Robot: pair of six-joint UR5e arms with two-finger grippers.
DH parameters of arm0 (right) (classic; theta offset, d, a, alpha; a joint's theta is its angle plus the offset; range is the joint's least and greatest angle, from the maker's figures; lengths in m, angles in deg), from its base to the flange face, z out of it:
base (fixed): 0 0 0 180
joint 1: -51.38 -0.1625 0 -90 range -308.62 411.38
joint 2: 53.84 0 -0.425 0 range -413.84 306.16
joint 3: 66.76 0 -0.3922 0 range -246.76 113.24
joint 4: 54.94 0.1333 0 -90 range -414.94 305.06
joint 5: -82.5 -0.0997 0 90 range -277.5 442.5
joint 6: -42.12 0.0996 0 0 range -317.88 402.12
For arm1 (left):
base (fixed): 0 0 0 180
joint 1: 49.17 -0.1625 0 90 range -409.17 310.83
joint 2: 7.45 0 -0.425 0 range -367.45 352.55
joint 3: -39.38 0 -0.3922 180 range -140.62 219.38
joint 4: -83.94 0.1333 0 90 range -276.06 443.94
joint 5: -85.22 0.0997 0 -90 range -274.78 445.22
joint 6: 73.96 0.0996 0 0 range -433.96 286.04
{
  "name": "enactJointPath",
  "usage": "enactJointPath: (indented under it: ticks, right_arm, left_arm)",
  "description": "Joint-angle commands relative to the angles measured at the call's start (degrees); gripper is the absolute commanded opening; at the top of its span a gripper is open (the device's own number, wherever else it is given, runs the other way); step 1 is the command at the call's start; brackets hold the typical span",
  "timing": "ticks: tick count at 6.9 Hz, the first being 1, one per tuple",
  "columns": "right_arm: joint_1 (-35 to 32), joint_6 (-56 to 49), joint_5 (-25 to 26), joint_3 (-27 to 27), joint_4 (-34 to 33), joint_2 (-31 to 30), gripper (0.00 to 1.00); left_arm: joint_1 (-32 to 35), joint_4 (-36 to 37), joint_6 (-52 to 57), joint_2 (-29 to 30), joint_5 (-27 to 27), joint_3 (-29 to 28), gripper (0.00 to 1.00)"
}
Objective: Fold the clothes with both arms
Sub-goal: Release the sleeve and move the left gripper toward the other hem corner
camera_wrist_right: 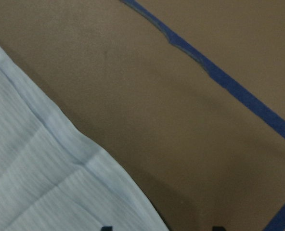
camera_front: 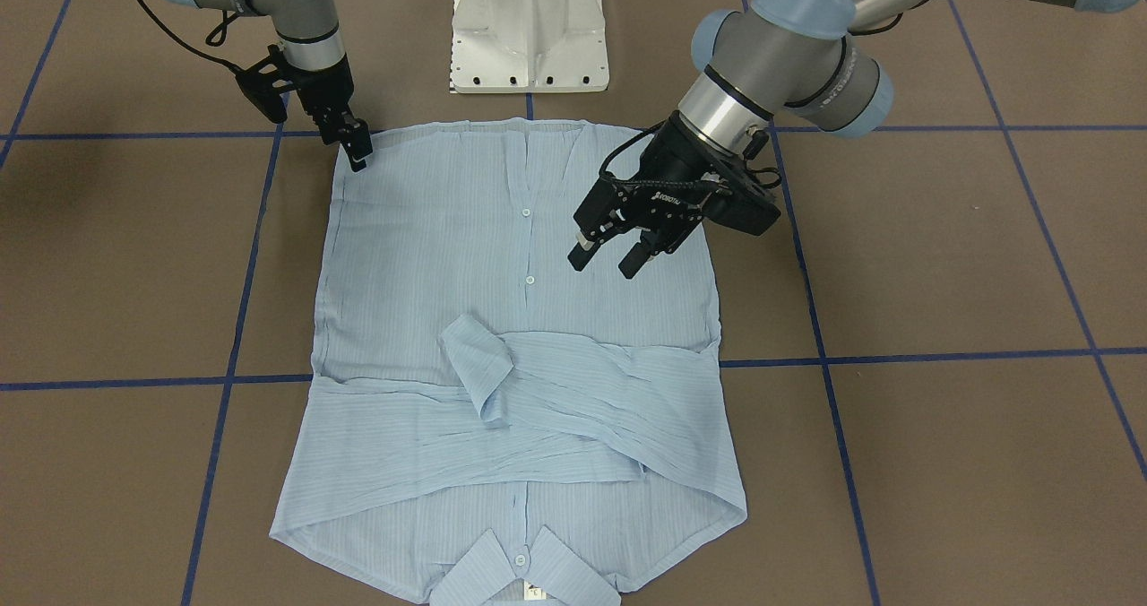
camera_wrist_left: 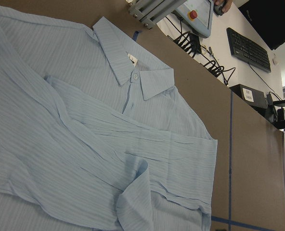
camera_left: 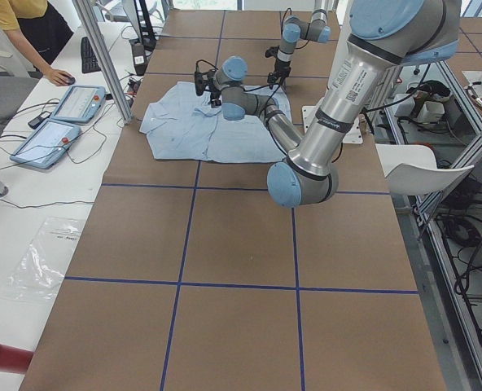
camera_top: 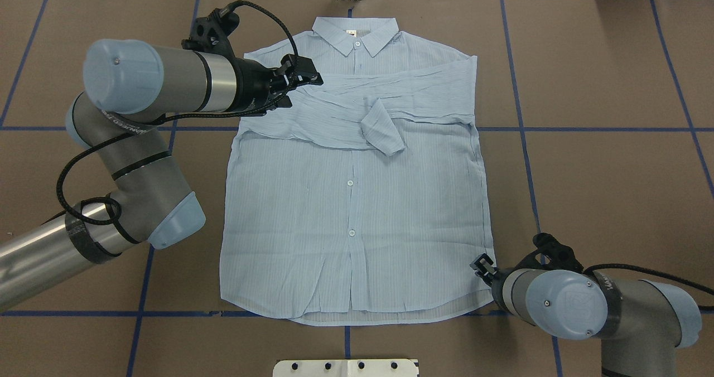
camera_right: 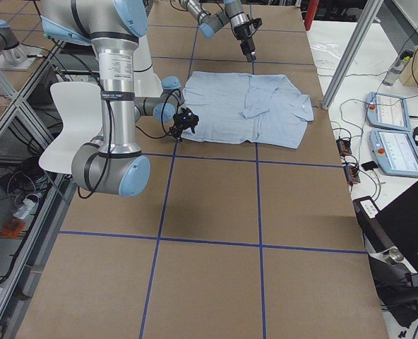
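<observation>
1. Bench [camera_top: 602,170]: brown top with a blue tape grid; it carries everything below
2. Shirt [camera_top: 351,221]: light blue, lying flat and face up mid-bench, buttoned, hem towards my base and neck away from it
3. My left arm [camera_top: 139,81]: reaches out over the chest on my left side
4. My right arm [camera_top: 563,304]: kept low at the near hem corner, on my right
5. Sleeves [camera_top: 424,95]: both laid across the chest, so I judge the sleeve step done and the body fold yet to come
6. My left end effector [camera_front: 604,265]: fingers apart, empty, hovering above the cloth
7. My right end effector [camera_front: 358,153]: fingers apart, empty, down beside the hem corner; the wrist view shows the shirt's edge running between the tips, placed for a pinch
8. Collar [camera_top: 355,34]: spread flat
9. Cuff [camera_top: 382,129]: turned over, lying beside the placket
10. Button [camera_top: 350,183]: small and pale
11. Neck label [camera_top: 351,32]: white
</observation>
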Motion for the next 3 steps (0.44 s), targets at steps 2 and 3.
enactJointPath:
  ticks: [2, 3]
  right_arm:
    - [0.4, 0.2, -0.3, 0.3, 0.0, -0.4, 0.43]
    - [0.7, 0.3, -0.4, 0.5, 0.0, -0.5, 0.43]
  left_arm:
    - [-0.1, 0.0, -0.1, -0.1, 0.0, 0.1, 0.83]
    - [-0.1, 0.0, -0.1, -0.2, 0.0, 0.1, 0.83]
